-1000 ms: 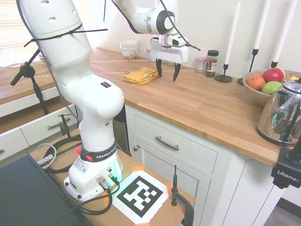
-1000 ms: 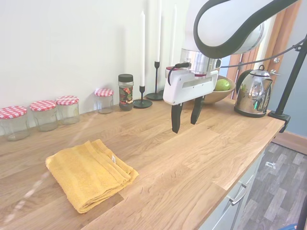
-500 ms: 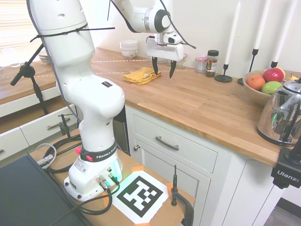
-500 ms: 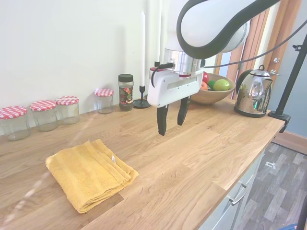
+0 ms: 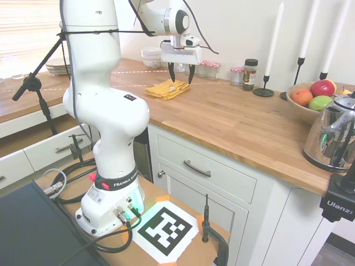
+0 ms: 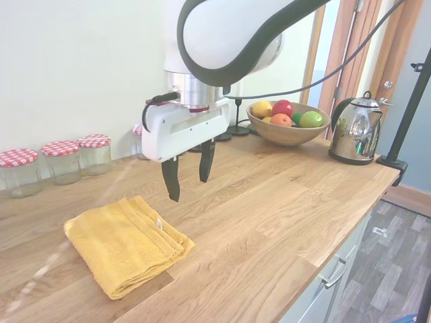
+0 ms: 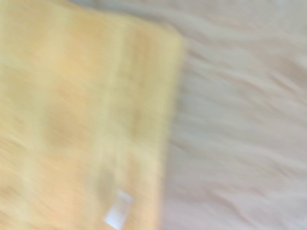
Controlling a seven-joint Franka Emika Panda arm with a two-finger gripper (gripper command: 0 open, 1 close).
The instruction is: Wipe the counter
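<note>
The counter [image 5: 238,119] [image 6: 269,215] is a long honey-brown wooden worktop on white cabinets. A folded yellow towel [image 5: 165,88] [image 6: 124,242] lies flat on it, and fills much of the blurred wrist view [image 7: 81,124] beside bare wood. My gripper [image 5: 179,73] [image 6: 189,173] hangs open above the counter, just over the towel's edge that faces the fruit bowl. Nothing is between its dark fingers, and they stay clear of the towel.
Glass jars with red checked lids [image 6: 64,161] line the wall behind the towel. A spice jar [image 5: 250,74], black candlesticks [image 5: 264,88], a fruit bowl [image 6: 286,128] and a steel kettle [image 6: 355,138] stand further along. White bowls [image 5: 152,56] sit beyond the towel.
The gripper has travelled along the counter from the candlestick area toward the towel, staying open and raised. The towel has not moved.
</note>
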